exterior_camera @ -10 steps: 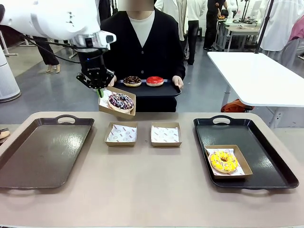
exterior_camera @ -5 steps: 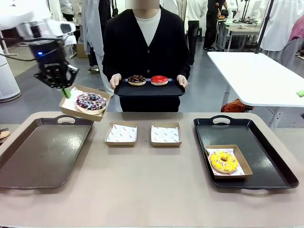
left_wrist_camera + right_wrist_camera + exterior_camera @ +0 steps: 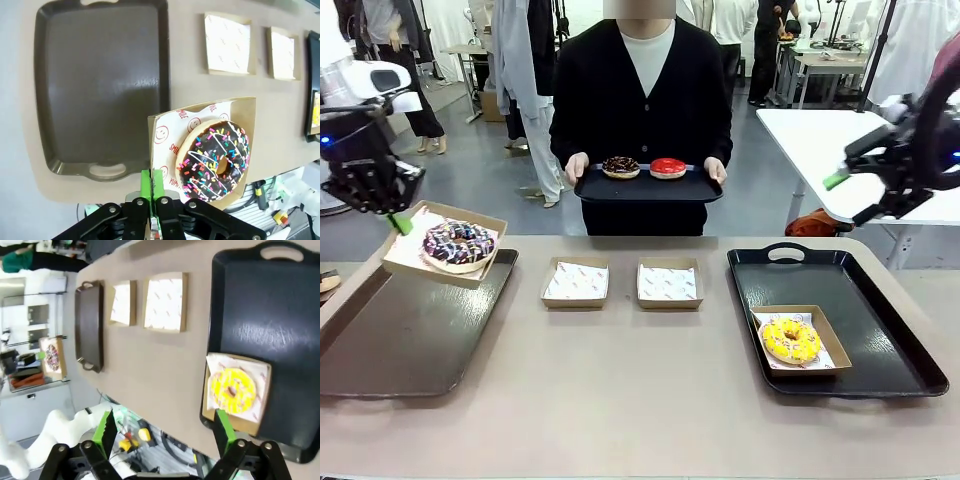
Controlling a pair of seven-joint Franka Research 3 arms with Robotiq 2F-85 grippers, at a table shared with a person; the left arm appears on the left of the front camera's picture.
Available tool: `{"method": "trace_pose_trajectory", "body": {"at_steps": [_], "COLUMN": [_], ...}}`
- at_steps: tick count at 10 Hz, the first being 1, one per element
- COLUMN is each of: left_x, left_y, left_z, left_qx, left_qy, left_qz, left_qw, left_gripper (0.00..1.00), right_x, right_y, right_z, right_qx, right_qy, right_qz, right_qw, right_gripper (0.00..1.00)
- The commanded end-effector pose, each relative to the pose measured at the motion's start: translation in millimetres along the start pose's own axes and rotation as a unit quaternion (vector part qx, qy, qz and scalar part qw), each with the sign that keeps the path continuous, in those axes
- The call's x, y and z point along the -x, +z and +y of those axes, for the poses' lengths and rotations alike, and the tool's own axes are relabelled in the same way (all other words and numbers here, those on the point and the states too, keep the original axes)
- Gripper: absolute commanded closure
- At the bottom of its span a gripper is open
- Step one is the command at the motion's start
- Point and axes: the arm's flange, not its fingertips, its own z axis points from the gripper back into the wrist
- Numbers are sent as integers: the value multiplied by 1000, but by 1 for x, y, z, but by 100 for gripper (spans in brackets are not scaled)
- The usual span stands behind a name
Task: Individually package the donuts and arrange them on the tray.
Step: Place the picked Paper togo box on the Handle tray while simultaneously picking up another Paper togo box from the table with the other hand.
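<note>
The sprinkled chocolate donut (image 3: 459, 243) sits in its box (image 3: 438, 274), held above the left tray's (image 3: 390, 340) far corner by the left pincer (image 3: 398, 222), clamped on the box's edge. The yellow donut (image 3: 791, 340) lies boxed on the right tray (image 3: 895, 340); the right pincer (image 3: 165, 430) hangs wide apart.

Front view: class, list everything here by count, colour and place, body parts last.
sprinkled chocolate ring donut: one, dark, in the lifted box
yellow-glazed ring donut: one, yellow, boxed on right tray
glossy red ring donut: one, red, on carried tray
dark chocolate ring donut: one, brown, beside the red one
shallow brown cardboard boxes: four, brown, two empty mid-table
flat trays: three, dark, two on table, one carried
beige table: one, beige, under everything
left gripper: black, shut on lifted box's edge
right gripper: black, open, in air at right
person's hands: two, holding carried tray
</note>
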Motion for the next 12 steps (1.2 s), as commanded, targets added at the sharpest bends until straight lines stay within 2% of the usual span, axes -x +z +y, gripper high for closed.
{"method": "trace_pose_trajectory", "body": {"at_steps": [1,4,6,8,12], "left_x": [13,20,14,17,13], "left_y": [-9,-30,-50,-61,-84], "left_z": [19,42,54,63,71], "left_qx": [-9,-24,-24,-26,-15], "left_qy": [-9,-14,-14,-11,-1], "left_qz": [-12,5,10,24,38], "left_qw": [1000,1000,1000,999,999], "left_gripper": [99,99,99,99,99], "right_x": [-12,-24,-38,-35,-34], "right_y": [-38,-95,-128,-162,-191], "right_z": [16,40,34,36,34], "right_qx": [50,92,107,112,105], "right_qy": [-10,4,6,13,9], "right_qz": [-5,-7,-16,-13,14], "right_qw": [999,996,994,994,994], "right_gripper": [0,0,0,0,0]}}
